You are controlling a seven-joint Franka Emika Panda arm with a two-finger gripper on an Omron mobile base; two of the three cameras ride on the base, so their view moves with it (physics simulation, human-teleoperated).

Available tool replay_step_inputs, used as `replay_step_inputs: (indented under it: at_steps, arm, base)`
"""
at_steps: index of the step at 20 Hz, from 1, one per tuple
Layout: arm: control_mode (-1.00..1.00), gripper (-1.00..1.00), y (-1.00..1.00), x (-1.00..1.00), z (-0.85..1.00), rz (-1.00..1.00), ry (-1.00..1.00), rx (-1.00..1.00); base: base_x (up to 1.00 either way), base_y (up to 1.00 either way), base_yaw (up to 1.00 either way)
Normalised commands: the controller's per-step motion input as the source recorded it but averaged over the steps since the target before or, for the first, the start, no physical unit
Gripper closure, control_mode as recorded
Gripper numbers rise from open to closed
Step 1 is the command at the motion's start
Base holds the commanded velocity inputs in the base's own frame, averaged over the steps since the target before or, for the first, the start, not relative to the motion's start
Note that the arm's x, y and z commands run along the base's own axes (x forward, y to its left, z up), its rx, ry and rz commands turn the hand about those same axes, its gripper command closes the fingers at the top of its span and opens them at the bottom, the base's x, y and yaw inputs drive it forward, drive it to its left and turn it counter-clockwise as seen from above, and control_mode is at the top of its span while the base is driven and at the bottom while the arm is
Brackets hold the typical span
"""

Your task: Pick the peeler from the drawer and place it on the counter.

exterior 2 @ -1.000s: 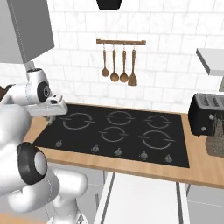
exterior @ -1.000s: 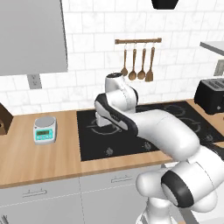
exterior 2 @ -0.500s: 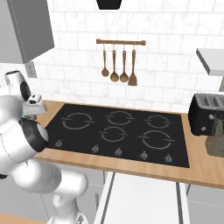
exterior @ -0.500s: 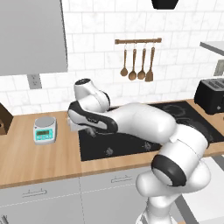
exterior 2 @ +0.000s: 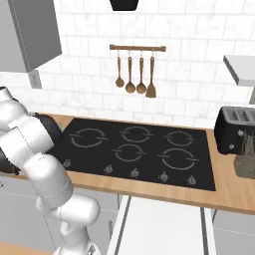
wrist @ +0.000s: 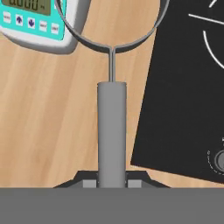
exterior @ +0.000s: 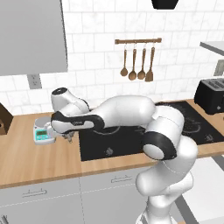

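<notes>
Two dark fingertips of the claw [wrist: 112, 183] are clamped on the grey handle of the peeler [wrist: 112, 131] at bottom centre of the hand view. Its loop-shaped metal head reaches toward the top, over the worktop [wrist: 48, 122], between the kitchen scale [wrist: 39, 24] at upper left and the black cooktop [wrist: 183, 96] at right.

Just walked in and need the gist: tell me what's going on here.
The robot arm has its gripper shut on the peeler, grasped by its grey handle. It hangs over the wooden counter, between the kitchen scale and the black cooktop. The peeler's metal loop head points toward the scale. It is not yet released onto the counter.
</notes>
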Motion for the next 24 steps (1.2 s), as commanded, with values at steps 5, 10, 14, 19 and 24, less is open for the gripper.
replay_step_inputs:
  at_steps: [5, 10, 14, 19, 24]
  arm:
    - [-1.00, 1.00, 0.59, 0.52, -0.36, 0.00, 0.00, 0.00]
    - [-1.00, 1.00, 0.15, 0.44, -0.83, 0.00, 0.00, 0.00]
    - [-1.00, 1.00, 0.00, 0.24, -0.93, 0.00, 0.00, 0.00]
    - [-1.00, 1.00, -0.01, 0.12, -0.46, 0.00, 0.00, 0.00]
    - [-1.00, -1.00, 0.00, 0.04, -0.02, 0.00, 0.00, 0.00]
  base:
    - [0.00, 0.00, 0.00]
    - [0.00, 0.00, 0.00]
    - [0.00, 0.00, 0.00]
    - [0.00, 0.00, 0.00]
    - [0.00, 0.00, 0.00]
